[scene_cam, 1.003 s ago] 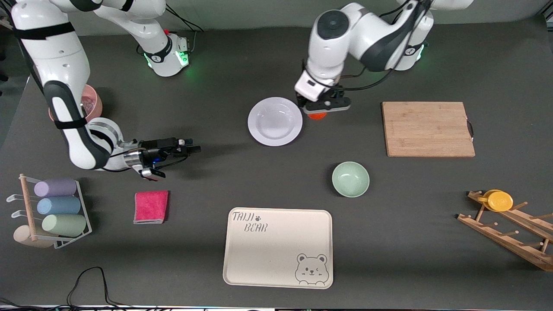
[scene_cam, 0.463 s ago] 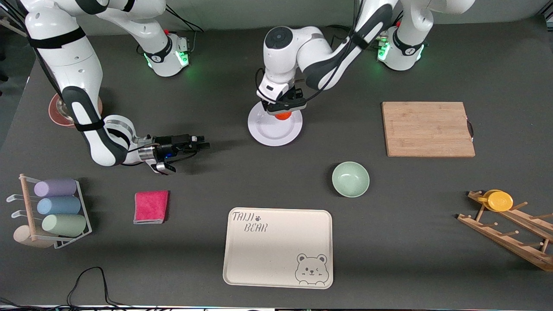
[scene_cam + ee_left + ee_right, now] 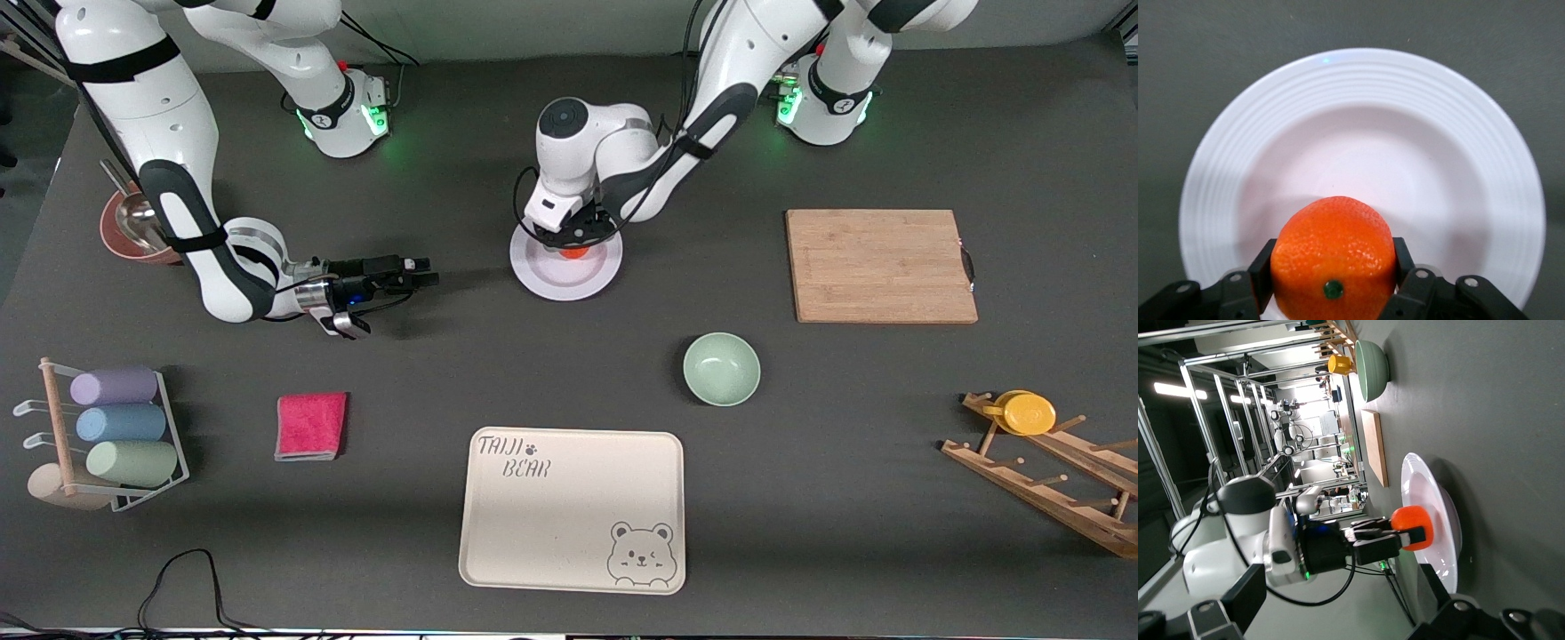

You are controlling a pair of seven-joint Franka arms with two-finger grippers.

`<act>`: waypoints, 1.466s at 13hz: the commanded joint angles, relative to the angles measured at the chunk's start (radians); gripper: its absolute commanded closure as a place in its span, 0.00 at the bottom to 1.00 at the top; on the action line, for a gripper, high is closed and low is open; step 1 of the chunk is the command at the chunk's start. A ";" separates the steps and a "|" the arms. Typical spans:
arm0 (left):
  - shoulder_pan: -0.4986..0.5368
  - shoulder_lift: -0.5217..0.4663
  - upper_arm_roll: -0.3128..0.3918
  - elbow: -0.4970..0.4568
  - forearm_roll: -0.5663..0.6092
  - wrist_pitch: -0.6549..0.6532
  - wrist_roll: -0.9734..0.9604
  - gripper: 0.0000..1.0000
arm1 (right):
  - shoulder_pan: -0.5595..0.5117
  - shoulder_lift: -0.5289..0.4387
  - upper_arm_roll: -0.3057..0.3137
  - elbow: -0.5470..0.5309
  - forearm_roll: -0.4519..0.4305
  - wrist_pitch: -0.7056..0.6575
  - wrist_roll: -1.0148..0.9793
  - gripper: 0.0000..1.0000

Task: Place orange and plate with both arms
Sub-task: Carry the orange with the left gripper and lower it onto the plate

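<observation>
While gripping orange, left claw overhangs plate.

A robotics lab — metal frames, ceiling striplights.

The left hand hangs low over the plate, closed on the orange; the right hand, fingers apart, lies low over the bare counter beside the plate, toward the right arm's end.

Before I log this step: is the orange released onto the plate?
No. The left gripper is shut on the orange, over the plate.
</observation>
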 commanded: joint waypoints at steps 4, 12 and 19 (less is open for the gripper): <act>-0.027 0.026 0.017 0.036 0.039 0.016 -0.029 0.08 | 0.022 -0.006 -0.006 -0.043 0.040 0.030 -0.074 0.00; 0.082 -0.146 -0.055 0.067 -0.002 -0.200 0.090 0.00 | 0.078 0.013 -0.006 -0.069 0.125 0.120 -0.168 0.00; 0.464 -0.375 -0.177 0.295 -0.350 -0.701 0.637 0.00 | 0.201 0.043 -0.004 -0.119 0.288 0.159 -0.350 0.00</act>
